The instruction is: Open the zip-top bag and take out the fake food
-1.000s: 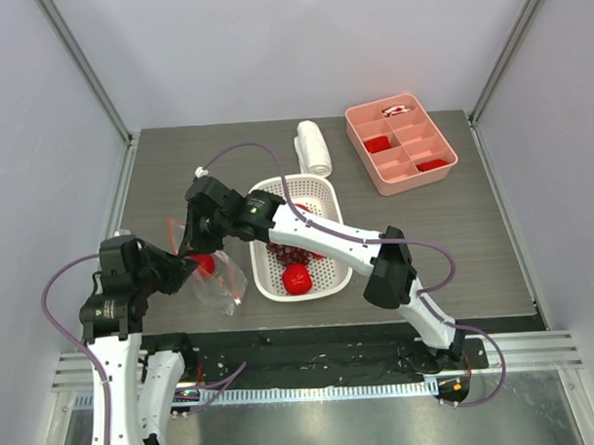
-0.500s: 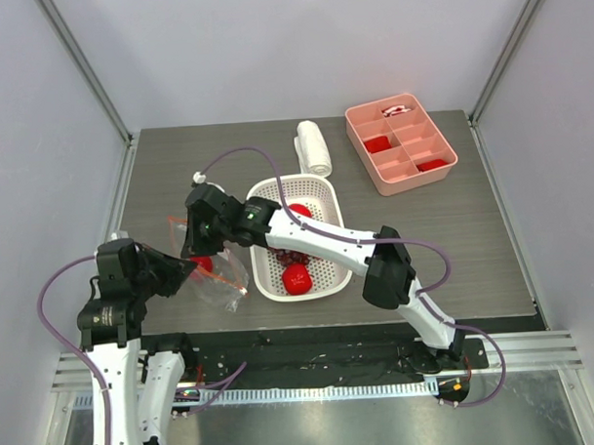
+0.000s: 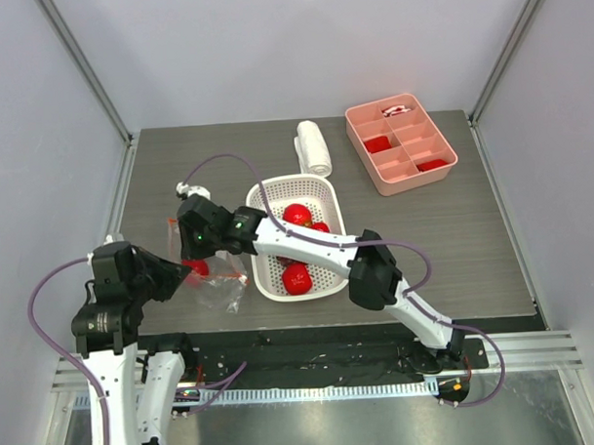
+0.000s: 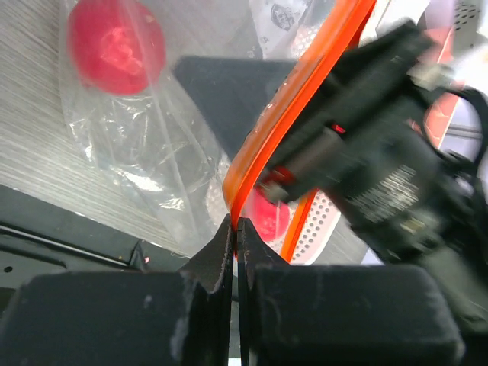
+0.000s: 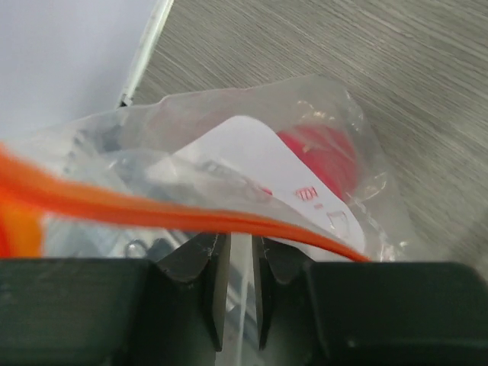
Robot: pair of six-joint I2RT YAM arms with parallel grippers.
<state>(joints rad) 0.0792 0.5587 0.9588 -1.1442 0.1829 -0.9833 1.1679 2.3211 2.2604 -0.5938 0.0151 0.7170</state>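
Zip-top bag (image 3: pixel 218 287): you find it at the lower left of the top view, on the desk (image 3: pixel 473 236) just left of the white basket (image 3: pixel 331 198), with only the left arm pinching it.
Zip strip (image 4: pixel 305 99): orange, and it runs diagonally from the upper right of the left wrist view down to the fingers.
Left end effector (image 4: pixel 233 224): its fingers are pressed almost together, with the strip's lower end caught in the pinch.
Right end effector (image 5: pixel 233 252): its fingers stand a thin slit apart, with clear bag film between them. The orange strip crosses just above the tips.
Bagged fruit (image 4: pixel 116 44): you can see one red piece inside the clear plastic, at the upper left of the left wrist view.
Basket fruits (image 3: pixel 297 278): red pieces lie inside the basket, partly under the right arm.
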